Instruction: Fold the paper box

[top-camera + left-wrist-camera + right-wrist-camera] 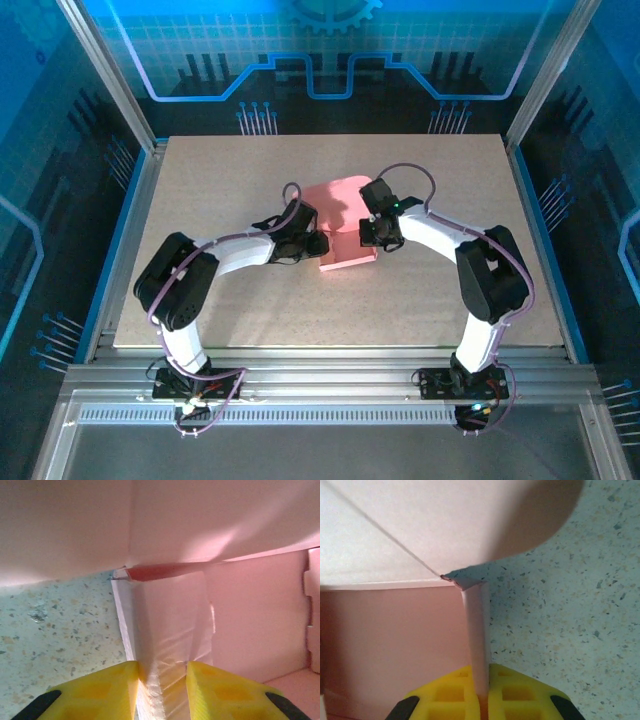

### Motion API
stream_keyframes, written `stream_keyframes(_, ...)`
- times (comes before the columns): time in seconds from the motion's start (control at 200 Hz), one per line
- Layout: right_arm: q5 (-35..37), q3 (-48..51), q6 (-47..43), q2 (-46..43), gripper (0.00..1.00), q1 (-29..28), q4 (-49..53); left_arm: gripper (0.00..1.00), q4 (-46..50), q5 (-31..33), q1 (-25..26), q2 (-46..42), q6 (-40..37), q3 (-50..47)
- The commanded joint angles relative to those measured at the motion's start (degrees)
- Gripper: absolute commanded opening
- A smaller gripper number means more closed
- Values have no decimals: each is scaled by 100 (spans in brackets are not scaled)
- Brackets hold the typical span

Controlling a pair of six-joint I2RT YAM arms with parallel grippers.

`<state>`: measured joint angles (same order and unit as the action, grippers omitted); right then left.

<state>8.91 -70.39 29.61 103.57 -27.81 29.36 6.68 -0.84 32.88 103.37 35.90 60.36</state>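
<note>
Paper box (pixel 348 258) sits mid-table (pixel 250 310) between the two arms, part-folded: pink card, base flat on the surface, side walls stood up, big lid flap (pixel 335 195) raised at the far side and hanging over both wrist views. Left gripper (pixel 162 672) is closing on the left wall (pixel 165 645) – jaws still part-way apart, with wrinkled card between the yellow fingers (pixel 125 690). Right gripper (pixel 480 672) is pinched nearly closed on the thin upright right wall (pixel 477 630), with bare speckled table just beside it. Handling, as a judgement: very light, thin, springy card that will slide on the smooth top if pushed from one side only; creases hold shape but flaps spring back, and hard pinching dents or wrinkles it – the left wall already shows that. Best hold is low on a wall close to a crease or corner, one arm anchoring while the other bends a flap along its score line.
</note>
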Motion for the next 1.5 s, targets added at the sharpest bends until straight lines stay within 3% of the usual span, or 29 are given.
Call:
stream_keyframes(0.0,-452,-115,226,76,0,-145,-447,31,385,242,172,241,-215,192)
stream_keyframes(0.46,-425,-73,265,174,0,-157,-484,23,791,557,312,470,-338,494)
stream_keyframes(0.74,-162,-78,461,214,0,-316,-528,17,1535,1117,501,845,-354,1073)
stream_keyframes(0.996,460,-97,659,160,0,-574,-458,0,2383,1895,527,1022,-458,1440)
stream_keyframes(1.341,683,-28,838,133,0,-659,-554,0,3343,2815,559,1268,-531,1943)
stream_keyframes(1.496,1331,-111,1175,172,0,-731,-256,0,3798,3219,576,1600,-773,2256)
